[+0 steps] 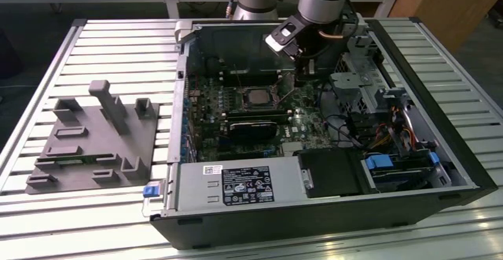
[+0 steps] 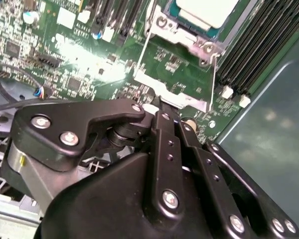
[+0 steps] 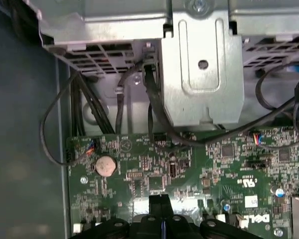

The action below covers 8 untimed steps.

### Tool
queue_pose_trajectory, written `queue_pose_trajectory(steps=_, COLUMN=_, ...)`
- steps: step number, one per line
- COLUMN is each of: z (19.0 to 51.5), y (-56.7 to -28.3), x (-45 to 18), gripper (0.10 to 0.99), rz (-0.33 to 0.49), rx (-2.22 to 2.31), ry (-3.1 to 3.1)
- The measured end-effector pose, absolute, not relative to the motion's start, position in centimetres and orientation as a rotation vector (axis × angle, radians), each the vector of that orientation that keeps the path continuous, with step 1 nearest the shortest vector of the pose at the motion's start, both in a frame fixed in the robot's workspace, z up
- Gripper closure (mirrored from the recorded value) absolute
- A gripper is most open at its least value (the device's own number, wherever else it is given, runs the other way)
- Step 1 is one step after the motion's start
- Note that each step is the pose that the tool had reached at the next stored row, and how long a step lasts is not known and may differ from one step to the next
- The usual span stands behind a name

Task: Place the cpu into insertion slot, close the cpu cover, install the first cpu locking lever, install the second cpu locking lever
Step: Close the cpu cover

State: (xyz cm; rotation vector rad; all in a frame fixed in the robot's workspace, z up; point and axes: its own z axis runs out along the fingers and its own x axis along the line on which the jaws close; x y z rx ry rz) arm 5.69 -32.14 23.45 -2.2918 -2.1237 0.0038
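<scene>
Presently the gripper (image 2: 167, 110), jaws pressed together and empty, is pointing at the cover (image 2: 182, 40). The cpu (image 2: 205, 10) is lying beyond it, straight ahead of the tips, with the lever (image 2: 141, 50) running alongside.

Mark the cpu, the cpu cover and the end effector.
cpu (image 2: 209, 9), second wrist view, silver face.
cpu cover (image 2: 182, 36), second wrist view, metal frame bar.
end effector (image 3: 159, 201), first wrist view, between fingertips.
</scene>
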Motion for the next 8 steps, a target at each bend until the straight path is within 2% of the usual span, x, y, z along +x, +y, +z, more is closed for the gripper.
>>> queue_pose_trajectory(steps=8, z=23.5, y=-32.1, x=4.1, gripper=0.98, rz=-0.008, rx=-2.287, ry=-2.119)
